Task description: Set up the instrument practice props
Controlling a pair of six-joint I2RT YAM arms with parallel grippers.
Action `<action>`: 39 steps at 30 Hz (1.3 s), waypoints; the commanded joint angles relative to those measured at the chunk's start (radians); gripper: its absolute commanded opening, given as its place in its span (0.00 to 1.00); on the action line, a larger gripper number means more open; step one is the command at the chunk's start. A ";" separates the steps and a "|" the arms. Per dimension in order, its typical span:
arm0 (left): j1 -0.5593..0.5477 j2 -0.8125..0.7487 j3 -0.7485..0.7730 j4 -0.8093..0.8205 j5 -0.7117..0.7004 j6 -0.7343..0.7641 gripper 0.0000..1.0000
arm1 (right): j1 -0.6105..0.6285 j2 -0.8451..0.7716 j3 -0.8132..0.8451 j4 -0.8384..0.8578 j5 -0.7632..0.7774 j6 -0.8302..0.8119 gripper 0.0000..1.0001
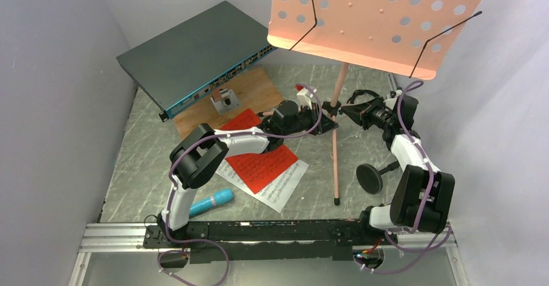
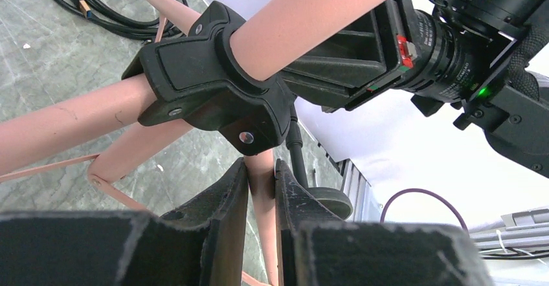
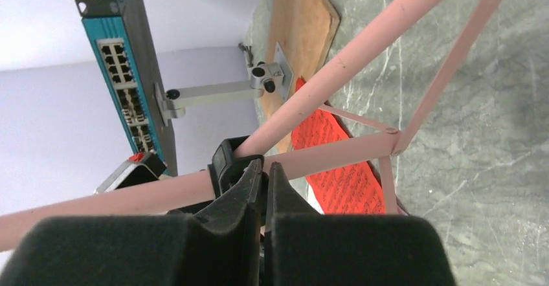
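Left hand clenching a leg of the salmon-pink perforated metal music stand, right hand pinching its black plastic hub.

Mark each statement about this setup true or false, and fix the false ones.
1. The left gripper and the right gripper are both shut on the music stand. True.
2. The microphone sits in the mic stand. False: it lies on the table, apart from the mic stand.
3. A red page lies on top of a white page. True.
4. Those pages rest on the music stand. False: they lie on the table.
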 commanded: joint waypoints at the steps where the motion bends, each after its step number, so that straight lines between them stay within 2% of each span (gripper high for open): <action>1: 0.041 0.078 -0.075 -0.296 -0.042 0.081 0.00 | -0.048 0.095 -0.011 -0.208 0.242 -0.074 0.00; 6: 0.042 0.082 -0.075 -0.297 -0.040 0.078 0.00 | -0.035 0.109 -0.056 -0.152 0.206 -0.088 0.00; 10: 0.042 0.089 -0.074 -0.288 -0.033 0.072 0.00 | -0.024 0.100 -0.052 -0.141 0.166 -0.175 0.00; 12: 0.043 0.087 -0.075 -0.293 -0.037 0.075 0.00 | -0.023 0.051 -0.085 -0.065 0.168 -0.241 0.08; 15: 0.042 0.087 -0.074 -0.291 -0.038 0.077 0.00 | -0.003 -0.056 -0.102 -0.032 0.266 -0.399 0.28; 17: 0.042 0.087 -0.074 -0.292 -0.034 0.078 0.00 | 0.012 -0.140 -0.141 0.069 0.302 -0.462 0.39; 21: 0.046 0.084 -0.077 -0.289 -0.039 0.078 0.00 | 0.050 -0.379 -0.449 0.639 0.321 -0.465 0.71; 23: 0.047 0.086 -0.076 -0.291 -0.037 0.079 0.00 | 0.057 -0.434 -0.531 0.802 0.344 -0.477 0.77; 27: 0.050 0.087 -0.080 -0.284 -0.039 0.071 0.00 | 0.058 -0.384 -0.486 0.843 0.250 -0.504 0.76; 29: 0.050 0.090 -0.082 -0.275 -0.031 0.064 0.00 | 0.058 -0.339 -0.479 0.941 0.195 -0.480 0.74; 34: 0.050 0.074 -0.086 -0.286 -0.040 0.074 0.00 | 0.057 -0.246 -0.428 0.967 0.119 -0.457 0.53; 36: 0.050 0.071 -0.088 -0.281 -0.042 0.079 0.00 | 0.058 -0.233 -0.422 0.970 0.117 -0.455 0.52; 39: 0.050 0.071 -0.089 -0.279 -0.036 0.076 0.00 | 0.058 -0.221 -0.407 0.948 0.121 -0.475 0.57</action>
